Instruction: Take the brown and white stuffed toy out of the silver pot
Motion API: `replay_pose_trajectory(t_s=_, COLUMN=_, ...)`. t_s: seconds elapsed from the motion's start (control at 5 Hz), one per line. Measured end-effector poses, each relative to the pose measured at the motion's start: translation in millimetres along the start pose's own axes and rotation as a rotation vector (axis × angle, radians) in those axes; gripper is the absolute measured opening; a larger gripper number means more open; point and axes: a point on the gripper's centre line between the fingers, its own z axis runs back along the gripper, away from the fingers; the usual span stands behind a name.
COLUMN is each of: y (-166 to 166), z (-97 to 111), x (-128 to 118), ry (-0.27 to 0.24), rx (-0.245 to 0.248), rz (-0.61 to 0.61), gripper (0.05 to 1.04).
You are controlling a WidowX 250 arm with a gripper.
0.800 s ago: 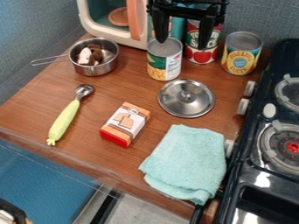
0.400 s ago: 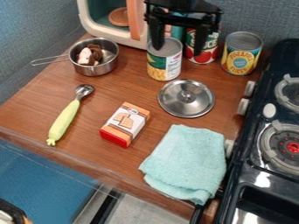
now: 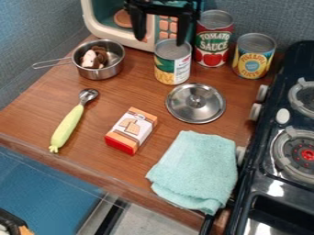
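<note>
At the top of the frame, slightly left of the middle, the black gripper (image 3: pixel 161 41) hangs in front of the toy microwave (image 3: pixel 89 20), its two fingers spread wide apart. Nearest in view is the green-and-yellow can (image 3: pixel 173 66), upright at upper centre, just below the right-hand finger. The red can (image 3: pixel 213 43) and blue-and-yellow can (image 3: pixel 254 57) stand to its right. A metal lid (image 3: pixel 205 110) lies below the cans, and a small saucepan (image 3: pixel 107 72) sits at upper left, holding brown and pale pieces (image 3: pixel 91 59).
</note>
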Motion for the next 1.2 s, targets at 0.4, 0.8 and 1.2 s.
replay_pose_trajectory(t_s=0.4, y=44.0, z=-16.0, x=14.8, ry=0.01, rx=0.039, rz=0.11, gripper=1.0)
replay_pose_trajectory(t_s=0.8, y=106.2, z=-32.2, x=37.7, ry=0.024, rx=0.084, rz=0.259, gripper=1.0)
replay_pose_trajectory(t_s=1.2, y=132.1, z=-51.3, x=54.3, ry=0.04, rx=0.107, rz=0.322, gripper=1.0)
